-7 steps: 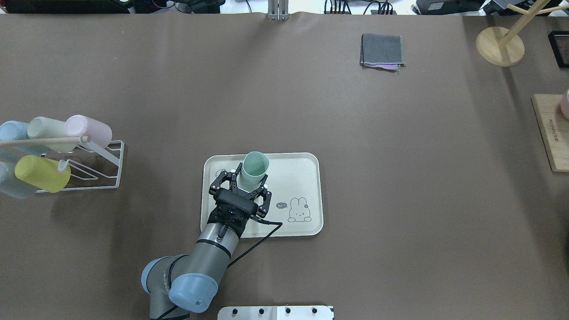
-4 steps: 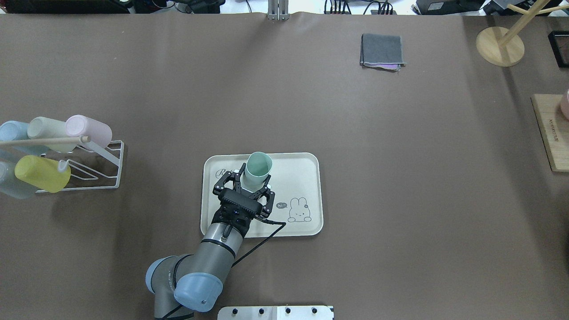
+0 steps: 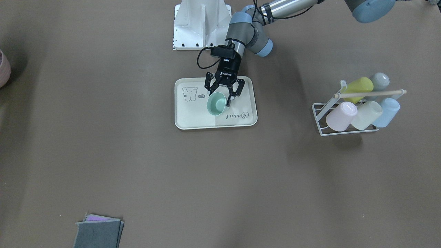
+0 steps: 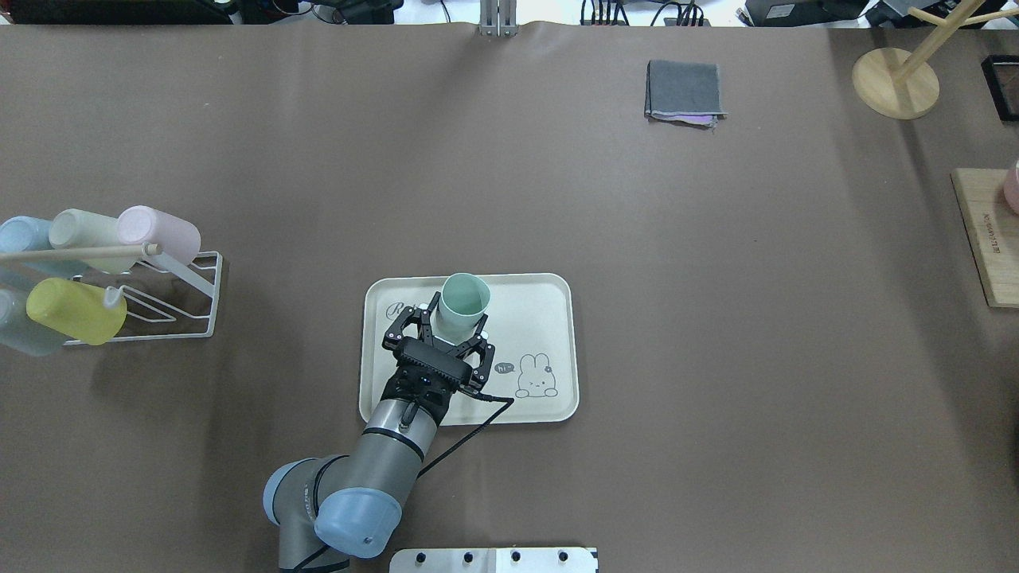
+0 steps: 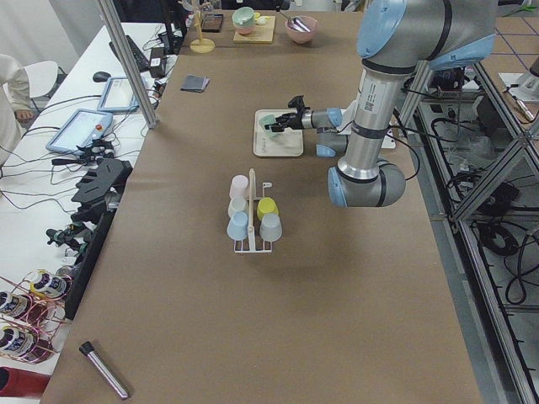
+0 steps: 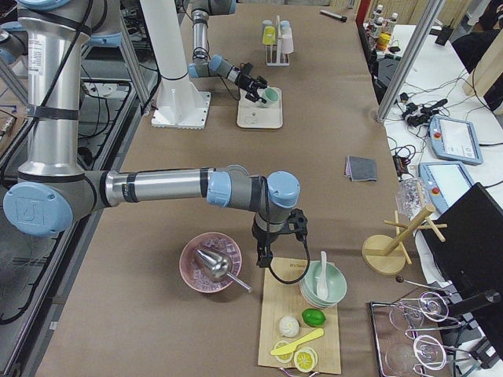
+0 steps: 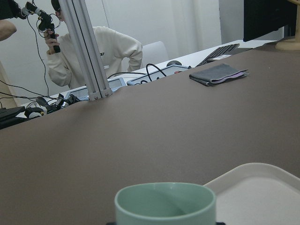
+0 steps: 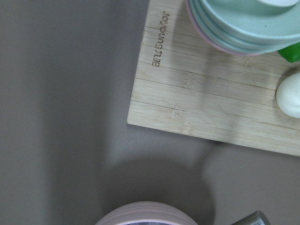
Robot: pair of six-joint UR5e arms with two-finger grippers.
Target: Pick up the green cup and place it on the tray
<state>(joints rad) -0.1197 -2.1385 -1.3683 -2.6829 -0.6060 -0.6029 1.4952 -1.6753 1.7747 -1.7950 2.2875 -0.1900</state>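
Left fingers (image 4: 431, 312) pinch the green cup (image 4: 464, 296) low on its sides, we think so it will not tip; its mouth faces up; the cup is over the far side of the tray (image 4: 541, 310), and we cannot tell if its bottom touches yet; right fingers (image 6: 262, 253) hang far away by a wooden board (image 6: 279, 302); they are spread
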